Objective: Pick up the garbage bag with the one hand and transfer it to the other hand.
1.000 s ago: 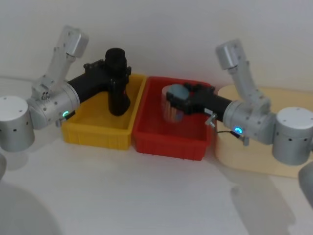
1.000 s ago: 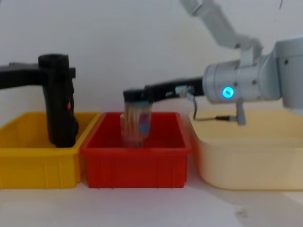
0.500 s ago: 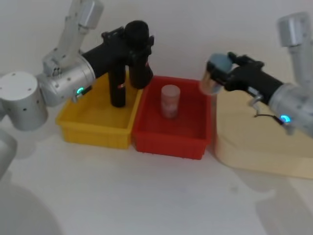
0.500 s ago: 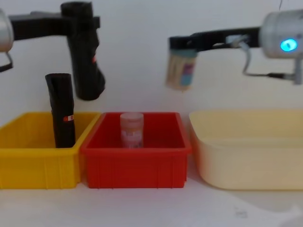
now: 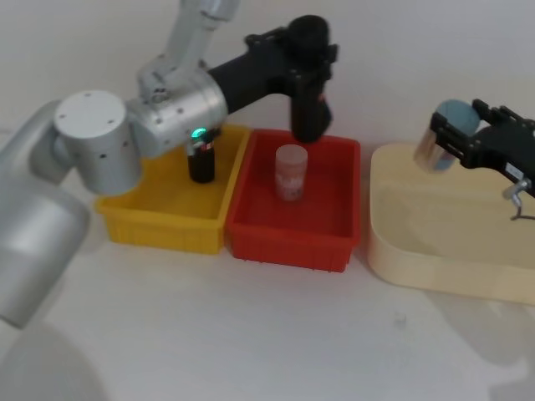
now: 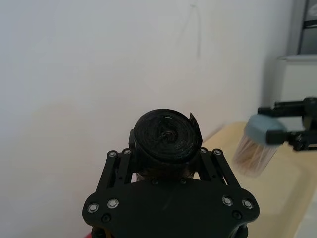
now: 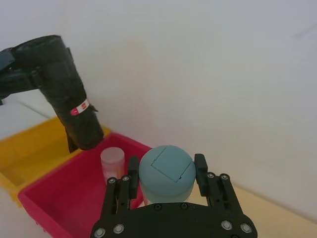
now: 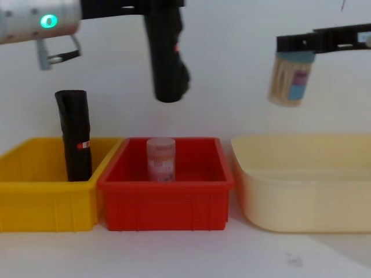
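Done: left claw (image 5: 308,52) pinches the garbage bag (image 5: 308,115), lifted above the red bin (image 5: 288,246).
Left: putting the held jar into the beige basin; right claw (image 5: 456,138) pinches a blue-lidded jar (image 5: 431,150), well apart.

The black two-finger right end effector (image 7: 166,167) has its fingers (image 7: 132,169) pressed against both sides of a clear jar with a rounded grey-blue lid (image 7: 166,174), which sits snug between them. Beyond it lies a red plastic bin (image 7: 49,198), and a small clear plastic jar with a pale lid (image 7: 111,161) stands upright inside. A yellow plastic bin (image 7: 27,153) sits just beside the red one. A black matte cylindrical garbage bag roll (image 7: 67,94) with a small red label (image 7: 79,108) is held tilted in the air, gripped near its upper end by the black left end effector (image 7: 17,79). A plain white wall (image 7: 208,69) stands behind.
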`<state>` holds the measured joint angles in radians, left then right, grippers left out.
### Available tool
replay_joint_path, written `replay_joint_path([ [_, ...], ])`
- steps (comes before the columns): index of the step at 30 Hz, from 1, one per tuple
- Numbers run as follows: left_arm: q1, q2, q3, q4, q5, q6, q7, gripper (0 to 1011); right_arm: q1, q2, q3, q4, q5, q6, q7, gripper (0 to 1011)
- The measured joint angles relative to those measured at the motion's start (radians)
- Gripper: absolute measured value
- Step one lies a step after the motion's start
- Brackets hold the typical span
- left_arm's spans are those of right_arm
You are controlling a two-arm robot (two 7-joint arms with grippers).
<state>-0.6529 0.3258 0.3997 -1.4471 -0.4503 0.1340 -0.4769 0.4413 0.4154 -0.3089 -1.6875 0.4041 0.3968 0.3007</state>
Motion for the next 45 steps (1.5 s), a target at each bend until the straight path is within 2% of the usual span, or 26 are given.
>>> replay_joint_path([
  [2,-0.014,-0.015,0.011,0.016,-0.004,0.003,-0.008,524,-0.009,0.007,0.006,-0.007,0.004,0.006,-0.003,658],
  [10,-0.101,-0.113,0.067,0.138,-0.026,0.004,-0.046,524,-0.024,0.032,0.016,0.0,0.015,0.017,-0.006,656],
  [16,-0.163,-0.184,0.098,0.247,-0.034,-0.016,-0.057,524,-0.012,0.035,0.013,0.041,0.014,0.011,-0.005,658],
  [23,-0.212,-0.236,0.123,0.333,-0.029,-0.033,-0.05,524,0.018,0.029,0.009,0.114,-0.005,-0.006,-0.016,658],
  [28,-0.234,-0.258,0.134,0.37,-0.023,-0.041,-0.044,524,0.031,0.026,0.008,0.149,-0.017,-0.014,-0.022,668],
  [40,-0.264,-0.289,0.149,0.421,-0.014,-0.051,-0.036,524,0.05,0.023,0.006,0.196,-0.032,-0.023,-0.03,983],
  [45,-0.271,-0.296,0.153,0.433,-0.012,-0.054,-0.034,524,0.051,0.022,0.006,0.2,-0.034,-0.027,-0.029,1000],
])
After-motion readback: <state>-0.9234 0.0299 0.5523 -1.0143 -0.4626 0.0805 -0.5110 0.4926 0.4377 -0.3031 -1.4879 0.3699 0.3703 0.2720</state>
